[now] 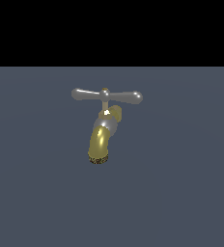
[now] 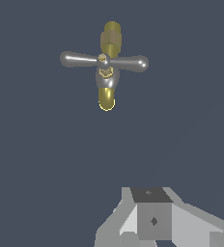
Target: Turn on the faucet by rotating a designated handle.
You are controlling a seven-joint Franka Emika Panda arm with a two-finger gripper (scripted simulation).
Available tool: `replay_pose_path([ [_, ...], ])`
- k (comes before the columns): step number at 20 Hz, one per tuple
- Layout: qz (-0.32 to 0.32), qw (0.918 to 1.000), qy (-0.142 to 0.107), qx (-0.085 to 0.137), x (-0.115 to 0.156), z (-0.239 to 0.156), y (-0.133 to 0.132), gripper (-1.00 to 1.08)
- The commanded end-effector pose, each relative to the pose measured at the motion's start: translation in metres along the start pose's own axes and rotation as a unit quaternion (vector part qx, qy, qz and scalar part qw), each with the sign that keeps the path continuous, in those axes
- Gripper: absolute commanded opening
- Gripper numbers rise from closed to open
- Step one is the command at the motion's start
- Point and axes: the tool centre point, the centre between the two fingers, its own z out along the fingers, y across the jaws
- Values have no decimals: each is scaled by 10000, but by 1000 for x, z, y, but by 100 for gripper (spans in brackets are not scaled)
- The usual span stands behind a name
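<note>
no readable text, labels, numbers or signs

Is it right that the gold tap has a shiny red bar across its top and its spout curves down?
Not quite. The bar on top, the handle, is shiny grey, not red. The exterior view shows it lying across the faucet. The rest is right: the faucet is gold and its spout curves down.

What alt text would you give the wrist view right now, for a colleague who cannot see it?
A small brass-gold faucet lies on a plain dark grey-blue floor, seen from above, its grey crossbar handle untouched. Part of the light grey gripper shows at the frame's edge, well apart from the faucet; its fingertips are in frame.
</note>
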Motion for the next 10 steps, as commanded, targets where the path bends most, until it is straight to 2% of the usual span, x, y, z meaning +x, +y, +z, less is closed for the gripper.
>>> replay_pose_path([
  [1, 243, 9997, -24, 68, 11, 4, -4, -100],
  [10, 1327, 9906, -151, 282, 60, 25, -23, -100],
])
